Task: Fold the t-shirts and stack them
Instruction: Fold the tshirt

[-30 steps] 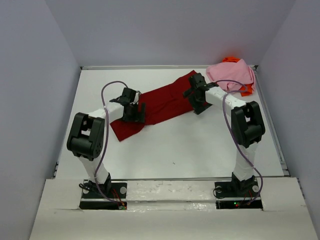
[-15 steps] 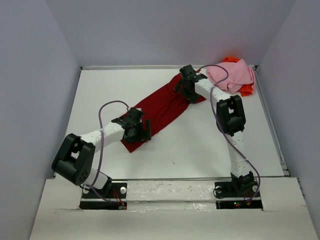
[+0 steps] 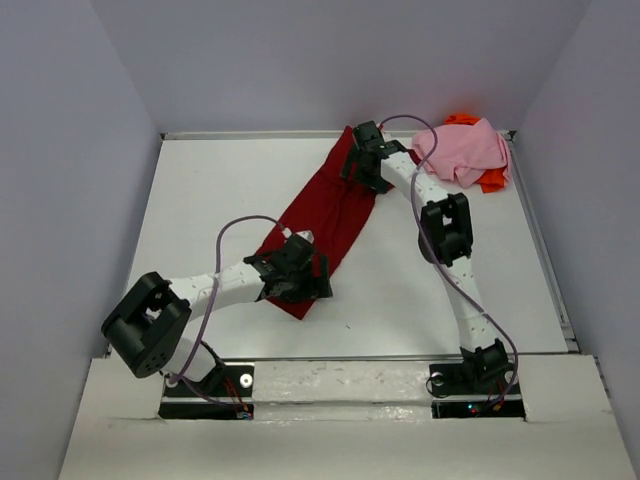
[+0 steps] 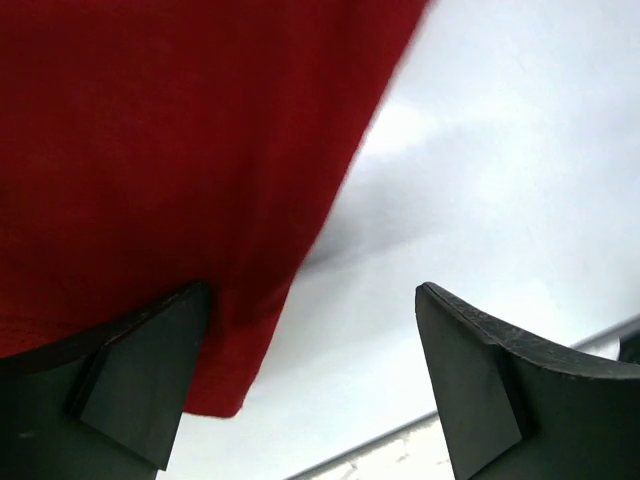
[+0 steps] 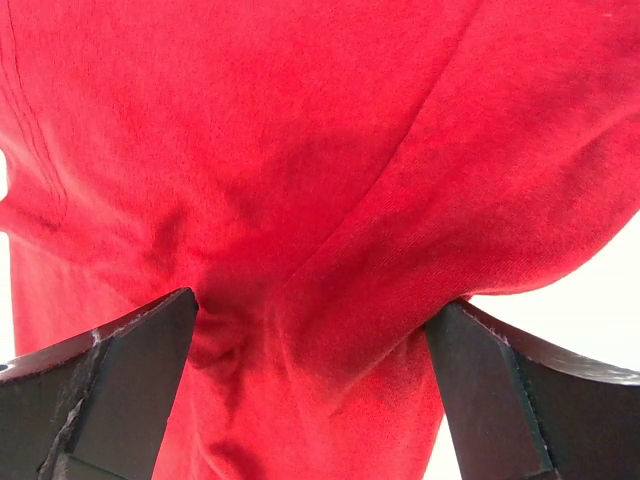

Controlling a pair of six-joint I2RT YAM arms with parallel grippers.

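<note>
Robotics lab cell: white table (image 3: pixel 400 310), plain grey walls (image 3: pixel 330 60) on three sides, two mounted arms (image 3: pixel 225 288).

The left arm (image 3: pixel 215 290) lies low, angled rightward, its left gripper (image 3: pixel 300 277) spread wide. The right arm (image 3: pixel 445 232) reaches far forward, the right gripper (image 3: pixel 362 160) equally wide.

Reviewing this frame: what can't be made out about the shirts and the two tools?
1. Orange shirt: top view, mostly buried under the pink shirt, so its shape is hidden.
2. Dark red shirt, near end: top view, covered by the left tool. The left wrist view is blurred and cut off by the frame.
3. Its far end: top view, under the right tool. The right wrist view shows only close-up cloth.
</note>
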